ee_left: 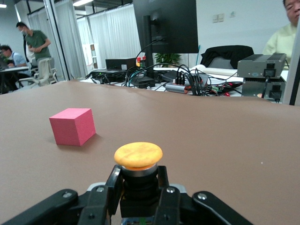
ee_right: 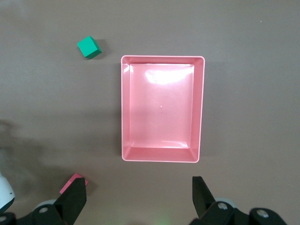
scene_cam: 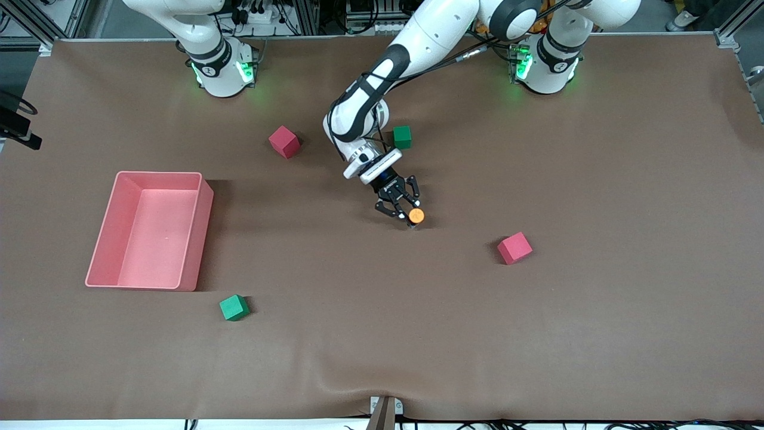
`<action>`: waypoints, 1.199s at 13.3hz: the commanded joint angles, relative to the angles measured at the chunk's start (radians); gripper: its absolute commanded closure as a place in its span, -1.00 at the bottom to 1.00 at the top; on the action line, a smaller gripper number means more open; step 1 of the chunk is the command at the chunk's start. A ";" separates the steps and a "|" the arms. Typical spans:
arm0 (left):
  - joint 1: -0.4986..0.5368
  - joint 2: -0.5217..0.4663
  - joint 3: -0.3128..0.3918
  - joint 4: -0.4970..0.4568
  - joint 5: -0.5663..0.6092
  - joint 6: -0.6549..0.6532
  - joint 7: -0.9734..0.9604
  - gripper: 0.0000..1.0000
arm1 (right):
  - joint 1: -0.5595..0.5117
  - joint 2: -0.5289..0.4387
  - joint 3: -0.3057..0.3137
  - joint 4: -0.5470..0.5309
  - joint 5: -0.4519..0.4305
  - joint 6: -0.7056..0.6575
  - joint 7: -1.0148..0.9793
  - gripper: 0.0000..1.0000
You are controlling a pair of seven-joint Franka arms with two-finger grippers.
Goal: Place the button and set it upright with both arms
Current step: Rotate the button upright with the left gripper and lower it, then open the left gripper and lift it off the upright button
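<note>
Orange cap up: the button [ee_left: 138, 161] is pinched by its black body between the fingers [ee_left: 114, 187] of the left gripper [scene_cam: 404, 210], low at mid-table, cap facing up and clear of the pads. From the front view I can't tell whether its base touches the brown mat [scene_cam: 597, 328] or sits just above it.

Around it: nothing close. A pink cube [scene_cam: 514, 248] lies near, toward the left arm's end and a bit nearer the front camera; it also shows in the left wrist view. A green cube [scene_cam: 402, 137] sits beside the left arm's forearm, with another pink cube [scene_cam: 283, 141] toward the right arm's end.

Right gripper [ee_right: 139, 199]: jaws wide, nothing between them, hanging high over the pink bin [ee_right: 161, 108] and waiting. A second green cube [ee_right: 89, 47] lies on the mat just off one corner of the bin.

Progress, my read: the button looks upright already and about placed. Left to do: confirm it's seated, release and back off without tipping it. Bin is empty.
</note>
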 commanded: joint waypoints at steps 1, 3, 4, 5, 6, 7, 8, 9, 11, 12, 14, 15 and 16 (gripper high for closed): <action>-0.010 0.038 0.006 0.033 0.040 -0.020 -0.011 1.00 | -0.013 0.001 0.011 0.010 0.003 -0.015 0.000 -1.00; -0.010 0.039 0.006 0.033 0.038 -0.020 -0.008 0.86 | -0.013 0.001 0.012 0.010 0.003 -0.015 0.000 -1.00; -0.010 0.039 0.006 0.030 0.038 -0.020 -0.009 0.48 | -0.013 0.001 0.012 0.010 0.003 -0.015 0.000 -1.00; -0.010 0.052 0.006 0.032 0.040 -0.020 -0.014 0.41 | -0.013 0.001 0.012 0.010 0.003 -0.015 0.000 -1.00; -0.010 0.059 0.006 0.032 0.040 -0.020 -0.017 0.41 | -0.011 0.001 0.012 0.010 0.005 -0.013 0.000 -1.00; -0.010 0.072 0.006 0.032 0.040 -0.020 -0.018 0.42 | -0.008 0.001 0.012 0.010 0.005 -0.010 -0.002 -1.00; -0.011 0.072 0.006 0.032 0.040 -0.020 -0.017 0.40 | -0.007 0.003 0.014 0.010 0.005 -0.009 -0.002 -1.00; -0.011 0.070 0.006 0.032 0.040 -0.020 -0.006 0.09 | -0.007 0.003 0.014 0.009 0.005 -0.007 -0.002 -1.00; -0.011 0.063 0.006 0.030 0.043 -0.020 0.015 -1.00 | -0.005 0.007 0.015 0.007 0.005 -0.003 -0.002 -1.00; -0.011 0.061 0.006 0.032 0.041 -0.020 0.019 -1.00 | -0.003 0.007 0.015 0.007 0.005 -0.003 -0.002 -1.00; -0.011 0.055 0.001 0.032 0.040 -0.020 0.019 -1.00 | -0.006 0.006 0.015 0.007 0.005 -0.003 -0.002 -1.00; -0.014 0.043 -0.001 0.030 0.040 -0.021 0.019 -1.00 | -0.007 0.006 0.015 0.007 0.005 -0.004 -0.002 -1.00; -0.022 0.027 -0.004 0.030 0.038 -0.021 0.026 -1.00 | -0.007 0.006 0.015 0.007 0.005 -0.004 -0.002 -1.00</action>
